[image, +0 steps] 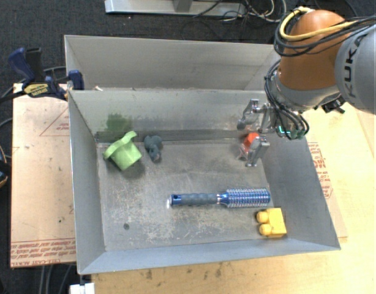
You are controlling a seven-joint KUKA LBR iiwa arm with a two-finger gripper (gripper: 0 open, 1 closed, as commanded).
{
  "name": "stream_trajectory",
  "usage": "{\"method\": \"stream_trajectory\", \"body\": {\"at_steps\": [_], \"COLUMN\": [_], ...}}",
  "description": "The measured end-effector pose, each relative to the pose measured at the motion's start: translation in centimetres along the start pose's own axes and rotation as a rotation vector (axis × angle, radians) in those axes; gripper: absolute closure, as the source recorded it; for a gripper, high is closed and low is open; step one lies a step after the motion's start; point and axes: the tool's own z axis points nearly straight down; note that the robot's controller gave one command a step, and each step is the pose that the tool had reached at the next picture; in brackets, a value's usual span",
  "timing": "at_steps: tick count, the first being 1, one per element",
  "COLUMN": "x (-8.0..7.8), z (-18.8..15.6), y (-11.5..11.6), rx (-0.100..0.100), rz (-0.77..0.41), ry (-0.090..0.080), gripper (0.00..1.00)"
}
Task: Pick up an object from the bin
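Note:
My gripper hangs at the bin's right side near the back wall, under the arm's orange cover. A small orange-red thing sits between its metal fingers, which are wide open. A blue hairbrush lies lengthwise on the floor below the gripper, bristle head to the right. Close to the brush head, in the front right corner, rests a yellow block.
A light green cup-shaped thing lies on its side at the left of the bin, with a small dark grey thing just to its right. The arm reaches in over the right rim.

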Motion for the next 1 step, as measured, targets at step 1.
{"method": "stream_trajectory", "body": {"at_steps": [1], "x": [6.55], "z": [5.8], "y": [-3.05], "rx": [0.0], "rz": [0.029], "ry": [0.003], "gripper": [0.0]}}
